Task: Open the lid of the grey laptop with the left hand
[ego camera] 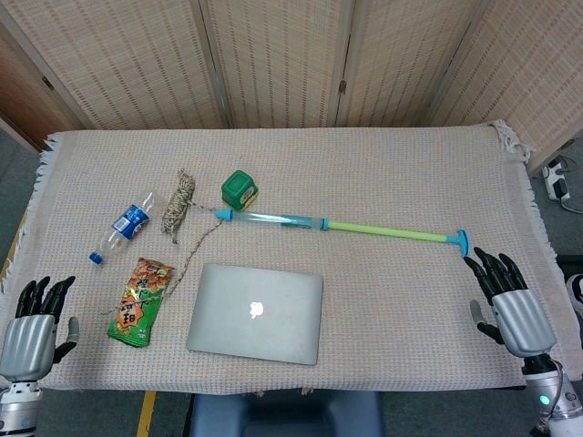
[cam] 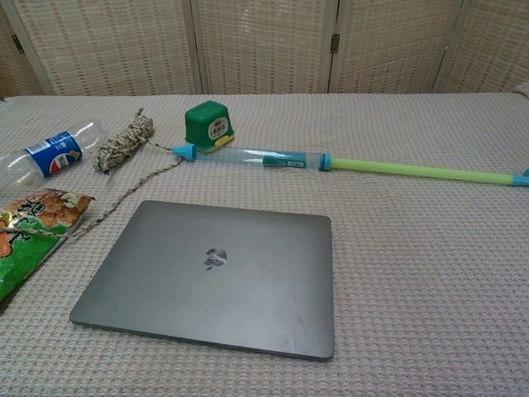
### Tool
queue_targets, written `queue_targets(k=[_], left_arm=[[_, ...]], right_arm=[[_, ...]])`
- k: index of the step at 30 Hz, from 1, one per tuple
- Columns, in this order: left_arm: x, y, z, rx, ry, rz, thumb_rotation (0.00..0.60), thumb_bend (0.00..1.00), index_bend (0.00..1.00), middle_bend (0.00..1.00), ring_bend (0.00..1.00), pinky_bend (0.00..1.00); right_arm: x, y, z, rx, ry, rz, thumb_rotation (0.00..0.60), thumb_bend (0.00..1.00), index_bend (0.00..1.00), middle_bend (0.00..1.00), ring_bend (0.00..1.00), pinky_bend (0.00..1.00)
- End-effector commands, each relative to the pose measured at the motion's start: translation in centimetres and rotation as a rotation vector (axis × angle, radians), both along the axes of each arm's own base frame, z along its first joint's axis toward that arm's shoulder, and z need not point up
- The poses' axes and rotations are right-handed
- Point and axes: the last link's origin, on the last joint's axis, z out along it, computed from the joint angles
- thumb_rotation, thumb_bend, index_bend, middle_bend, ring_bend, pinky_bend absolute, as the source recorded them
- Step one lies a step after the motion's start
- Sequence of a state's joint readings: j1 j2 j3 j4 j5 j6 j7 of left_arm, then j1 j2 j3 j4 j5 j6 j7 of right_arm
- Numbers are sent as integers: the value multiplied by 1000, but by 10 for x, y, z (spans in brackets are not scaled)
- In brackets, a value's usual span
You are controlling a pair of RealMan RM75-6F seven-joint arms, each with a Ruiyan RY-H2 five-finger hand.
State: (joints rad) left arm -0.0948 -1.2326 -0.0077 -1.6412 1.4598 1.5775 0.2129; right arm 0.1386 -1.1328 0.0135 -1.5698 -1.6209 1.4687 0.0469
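Nearest, at the front corners of the cloth-covered surface (ego camera: 410,300): left robot hand (ego camera: 32,328) and right robot hand (ego camera: 510,296), both released, fingers spread, grasping nothing, each well apart from the laptop. Seen only from the head view.

Between them, near the front edge: grey laptop (cam: 215,277), lid flat and closed, logo upward. Just beside it on the left: green snack packet (ego camera: 139,302), lying flat, a strand of twine trailing across it.

Farther back, left: clear plastic bottle (ego camera: 126,226) with blue label, on its side; next to it, bundle of twine (cam: 124,142). Behind the laptop: small green box (cam: 207,124), touching the blue tip of a long toy water pump (ego camera: 342,225), clear barrel then yellow-green rod, stretched rightward.

Farthest: woven folding screen (ego camera: 291,59).
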Motion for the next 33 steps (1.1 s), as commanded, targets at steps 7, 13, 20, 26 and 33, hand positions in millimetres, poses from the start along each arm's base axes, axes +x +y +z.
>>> queue_targets(k=[7,13,20,26,33], left_arm=[[-4,0,-3,-49,66,14,600,628,128,170,30,0],[0,4,-6,-102,74,-50,600,599,127,170,29,0],[32,28,-23,-268,73,-274,600,446,127,170,30,0],[66,40,-51,-458,44,-453,600,342,117,167,31,0],[98,48,-82,-586,81,-598,600,293,102,152,29,0]], right_arm=[[4,0,0,31,2,-16,600,599,0,0,39,0],[6,3,5,16,-3,-11,600,599,0,0,40,0],[9,3,6,20,-6,-4,600,599,0,0,39,0],[10,4,4,31,-17,-7,600,598,0,0,38,0],[12,5,2,39,-18,0,600,598,0,0,35,0]])
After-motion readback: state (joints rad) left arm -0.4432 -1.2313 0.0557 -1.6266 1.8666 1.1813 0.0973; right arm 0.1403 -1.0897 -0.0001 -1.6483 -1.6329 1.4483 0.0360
